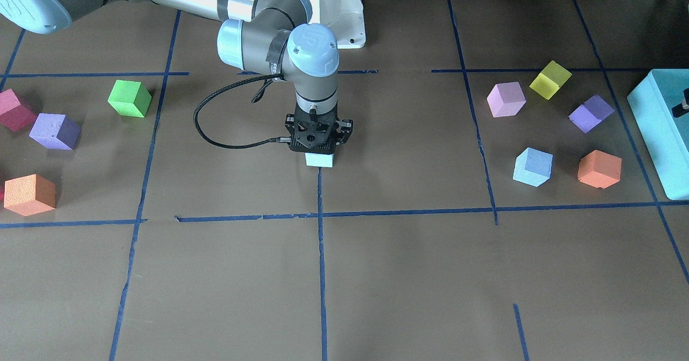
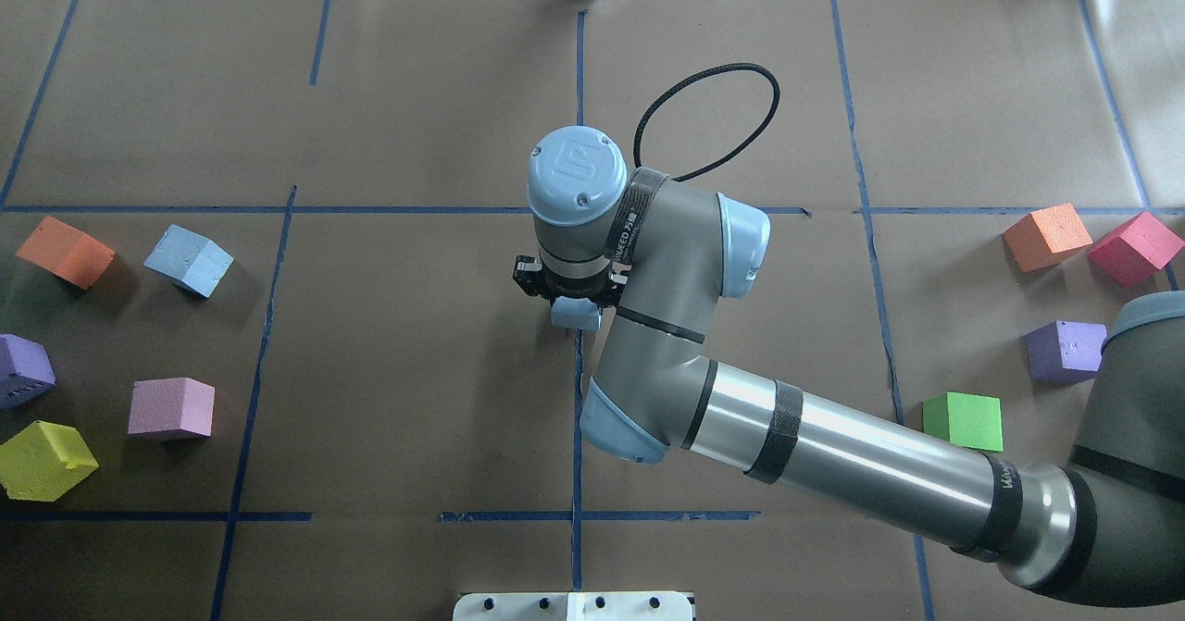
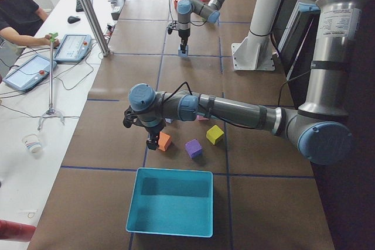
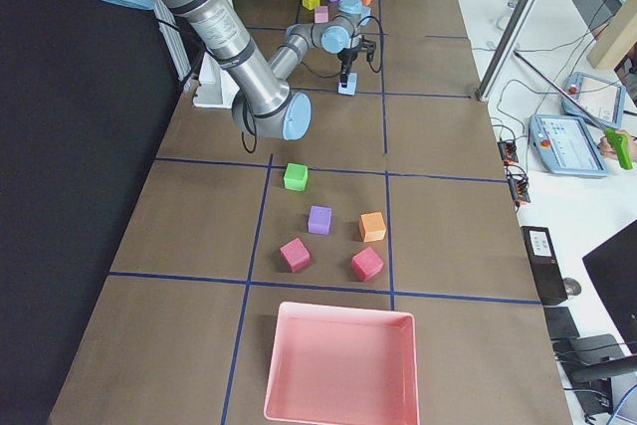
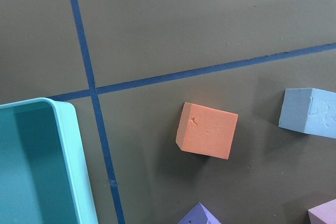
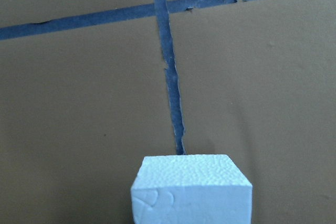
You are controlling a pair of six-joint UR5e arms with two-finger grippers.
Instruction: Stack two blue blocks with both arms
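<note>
The jaws of the right arm (image 1: pixel 315 81) point straight down at the middle of the table (image 1: pixel 377 275) and straddle the centre blue block (image 1: pixel 320 160). The jaws clench the cube. That cube sits square to the tape grid, at the end of the centre tape line (image 6: pixel 170 77), at or very close to the table surface. In the right wrist view it fills the lower middle, directly under the tool.

Farther out, the jaws of the left arm (image 3: pixel 234 111) hang well above the robot's left end of the table, between the turquoise box (image 5: pixel 65 145) and a cluster of cubes. They show clearly only in the side view, so their state cannot be told.

The left wrist view has the orange block (image 5: pixel 207 130) in the middle and the loose blue block (image 5: pixel 310 113) at its right edge. In the front-facing view that blue cube lies just beside the orange one, on the side towards the table's centre, and is turned diagonally to the tape lines. A cube offers no long axis, only that skew.

The left arm is plainly the nearer one to it, and the right arm is well apart. The likely next move is therefore a sideways shift of the left jaws past the orange block, with a wrist turn to meet the skewed faces.
</note>
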